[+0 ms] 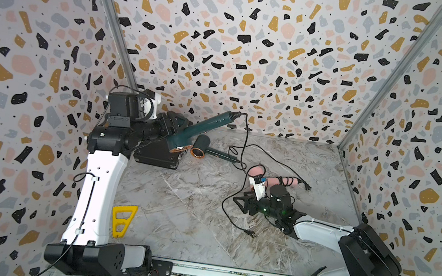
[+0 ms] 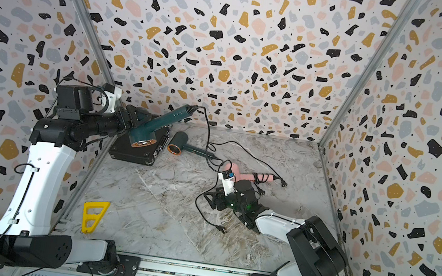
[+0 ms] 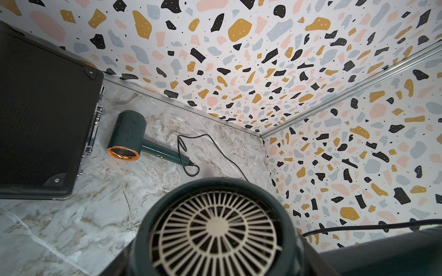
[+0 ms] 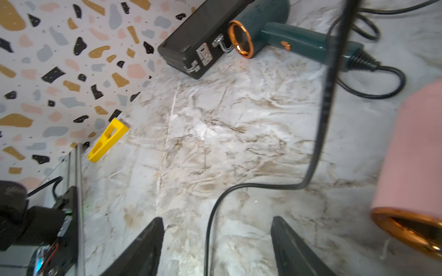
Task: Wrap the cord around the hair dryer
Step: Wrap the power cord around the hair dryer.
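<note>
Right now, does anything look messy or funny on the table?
Yes. The long black cord of the lifted dark green hair dryer sprawls loose over the marble table, not wrapped, unlike the pink hair dryer's. It runs in front of the open right pincer.

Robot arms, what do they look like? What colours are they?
The left arm and right arm have smooth white shells with chunky black joints. A thin black cable is clipped along the left one. The right fingers are black wedges.
</note>
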